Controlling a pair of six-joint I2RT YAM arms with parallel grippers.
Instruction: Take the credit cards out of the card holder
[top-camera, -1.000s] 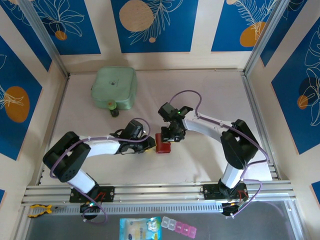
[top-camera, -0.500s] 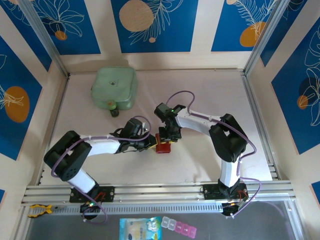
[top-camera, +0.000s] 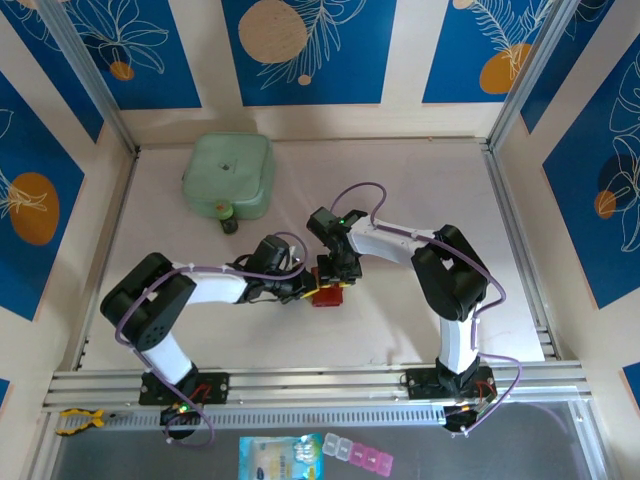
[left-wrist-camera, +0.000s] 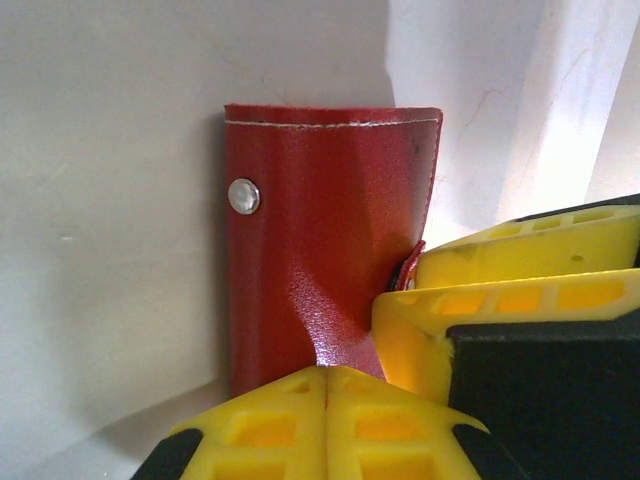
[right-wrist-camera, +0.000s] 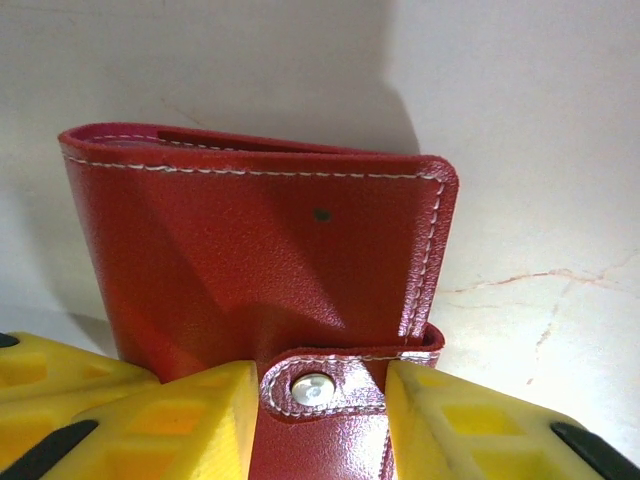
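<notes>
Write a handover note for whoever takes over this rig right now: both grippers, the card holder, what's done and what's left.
Grippers: the left gripper is shut, its tips seemingly pinching one edge of the card holder. The right gripper is closing on the holder's end, a finger on each side of the snap tab.
Things: the card holder is in the middle of the table, folded, snap fastened.
Done: both arms are at it; no credit cards are out.
Left: undo the snap, open the holder, pull out the cards.
</notes>
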